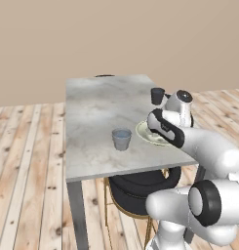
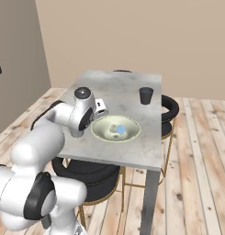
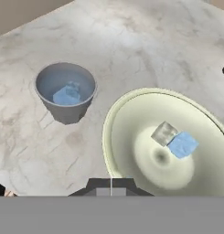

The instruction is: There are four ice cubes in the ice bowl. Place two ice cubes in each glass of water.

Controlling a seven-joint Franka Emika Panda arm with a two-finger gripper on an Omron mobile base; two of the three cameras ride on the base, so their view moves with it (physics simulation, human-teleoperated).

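Tool: nearest the hand camera, its dark finger tips rose together at the bottom edge, drawn fully closed with nothing seen between them.
Ice bowl: sat on the bench just ahead of the tool and off to the right in the hand view, its near rim almost under the finger tips.
Ice cubes in bowl: two lay touching near the bowl's middle, a greyish one and a pale blue one just beyond it to the right.
Near glass: stood upright on the bench just beside the bowl, up and to the left in the hand view; pale blue ice showed inside it, though how many pieces could not be told.
Far glass: stood upright toward the far edge of the bench, well apart from the bowl and beyond it from the arm.
Bench: grey marbled top, carrying bowl and both glasses.
Key relation: remaining cubes lay forward and right of the tool, down inside the bowl, while the far glass lay further on past the bowl.
Judged stage: about half done, with two cubes left in the bowl.
Judged next need: closed finger tips would have to part, then drop over one cube; being tiny and touching, the pair could get nudged together.
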